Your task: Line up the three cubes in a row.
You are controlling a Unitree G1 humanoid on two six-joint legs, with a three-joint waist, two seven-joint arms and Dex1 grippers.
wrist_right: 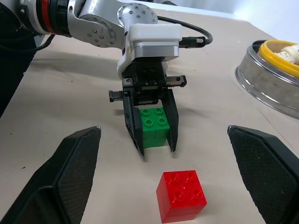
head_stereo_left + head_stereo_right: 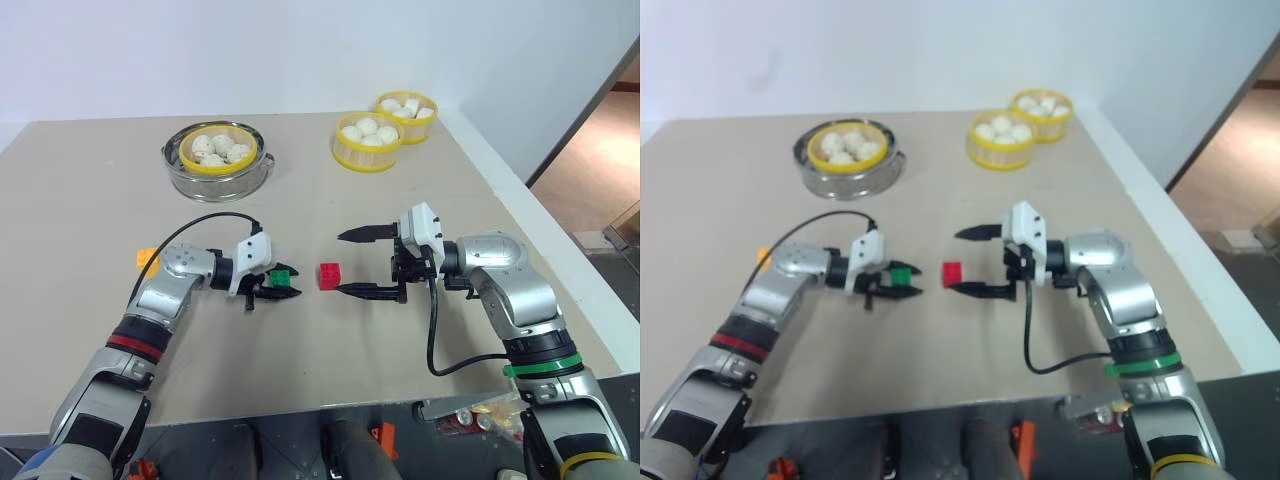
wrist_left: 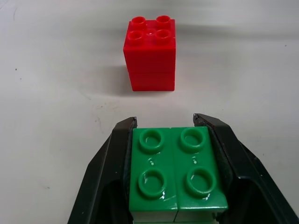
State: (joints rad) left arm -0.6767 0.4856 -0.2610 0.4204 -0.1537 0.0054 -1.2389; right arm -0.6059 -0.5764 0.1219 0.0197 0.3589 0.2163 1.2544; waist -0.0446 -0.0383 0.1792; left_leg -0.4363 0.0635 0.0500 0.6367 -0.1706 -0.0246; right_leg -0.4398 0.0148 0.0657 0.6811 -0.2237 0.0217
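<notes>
My left gripper point(image 2: 287, 286) is shut on the green cube point(image 3: 175, 172), studs up, held low over the table point(image 2: 300, 360); I cannot tell whether the cube touches it. The red cube point(image 2: 329, 275) stands on the table a short gap to the right of the green one. My right gripper point(image 2: 340, 263) is open wide, and its fingertips point(image 1: 70, 172) point left at the red cube without touching it. The yellow-orange cube point(image 2: 147, 260) lies behind my left forearm, partly hidden.
A steel pot point(image 2: 217, 178) holding a yellow-rimmed basket of white balls stands at the back left. Two more yellow-rimmed containers point(image 2: 367, 142) point(image 2: 405, 108) stand at the back right. The table's right edge point(image 2: 520, 195) runs close to my right arm.
</notes>
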